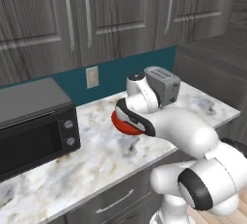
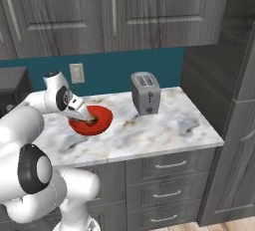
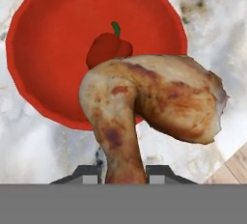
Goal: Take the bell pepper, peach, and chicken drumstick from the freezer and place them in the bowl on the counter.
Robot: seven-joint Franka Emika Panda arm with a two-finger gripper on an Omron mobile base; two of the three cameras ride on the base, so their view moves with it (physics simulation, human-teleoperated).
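Observation:
My gripper is shut on the narrow end of the golden-brown chicken drumstick, which hangs just above the near rim of the red bowl. The small red bell pepper with a green stem lies inside the bowl. In the right base view the gripper reaches down over the bowl on the marbled counter. In the left base view my arm covers most of the bowl. The peach and the freezer are out of view.
A silver toaster stands to the right of the bowl, near the wall. A black microwave sits at the counter's left end. Dark wood-grain cupboards hang above, and a tall dark cabinet closes off the counter's right end.

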